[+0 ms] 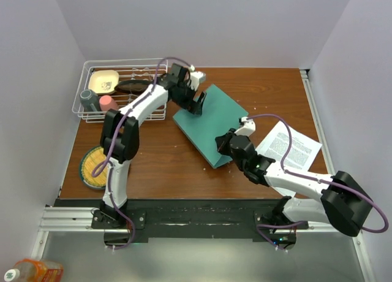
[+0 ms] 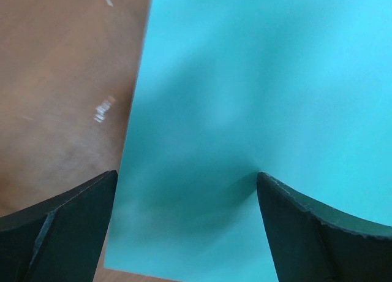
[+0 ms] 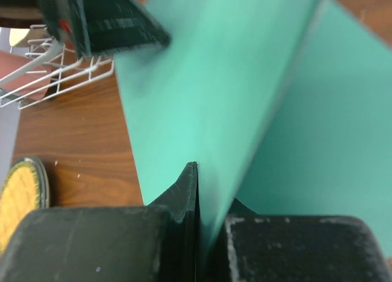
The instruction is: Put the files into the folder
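At the middle of the desk (image 1: 171, 153) lies the teal folder (image 1: 211, 119), set at an angle, with both arms reaching onto it.

Left hand (image 1: 197, 103): positioned at the folder's far-left edge. In the left wrist view its fingers (image 2: 67, 214) stand well apart, one over bare wood (image 2: 67, 80), the other over the teal card (image 2: 263, 80). Nothing is gripped between them. Whether the fingertips touch the desk cannot be told.

Right hand (image 1: 222, 146): positioned at the folder's near corner. In the right wrist view the fingers are closed together on the edge of the upper leaf (image 3: 214, 80), which is raised and tilted. The lower leaf (image 3: 324, 122) lies flat on the desk to the right of it. The left hand (image 3: 104, 18) shows at the top left of this view, against the raised leaf.

Files: one white printed sheet (image 1: 294, 147) is visible. It lies flat on the desk to the right of the folder, outside it, with the right arm crossing above its near-left part. Whether more sheets lie beneath cannot be told.

Other items: a white wire rack (image 1: 82, 113) stands at the far-left corner, holding a cream dish (image 1: 103, 81), a grey-green cup (image 1: 89, 99) and a pink cup (image 1: 108, 103). A round yellow mat (image 1: 93, 167) lies at the near-left of the desk, well apart from the folder.
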Robot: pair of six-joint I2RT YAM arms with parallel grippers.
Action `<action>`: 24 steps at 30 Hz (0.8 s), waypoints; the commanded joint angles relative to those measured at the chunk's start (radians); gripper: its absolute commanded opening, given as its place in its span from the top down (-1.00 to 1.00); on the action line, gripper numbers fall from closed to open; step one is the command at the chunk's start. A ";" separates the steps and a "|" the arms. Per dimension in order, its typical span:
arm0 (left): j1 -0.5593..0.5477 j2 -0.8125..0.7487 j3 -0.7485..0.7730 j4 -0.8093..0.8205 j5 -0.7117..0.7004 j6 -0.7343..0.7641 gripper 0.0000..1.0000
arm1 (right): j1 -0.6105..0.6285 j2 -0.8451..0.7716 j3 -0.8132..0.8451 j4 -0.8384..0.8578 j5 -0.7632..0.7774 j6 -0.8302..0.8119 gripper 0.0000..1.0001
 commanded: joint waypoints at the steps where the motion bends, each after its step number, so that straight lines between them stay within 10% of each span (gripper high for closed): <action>1: 0.025 -0.079 0.348 -0.145 0.038 -0.034 -1.00 | 0.089 -0.028 0.119 -0.014 0.037 -0.204 1.00; 5: 0.069 -0.110 0.527 -0.252 0.111 -0.039 -1.00 | 0.224 -0.044 0.179 -0.127 0.204 -0.368 1.00; 16: 0.216 -0.283 0.386 -0.364 0.251 0.013 -1.00 | 0.738 0.244 0.424 -0.285 0.797 -0.746 1.00; 24: 0.292 -0.327 0.386 -0.454 0.314 0.048 -1.00 | 0.871 0.505 0.568 -0.384 0.879 -0.935 1.00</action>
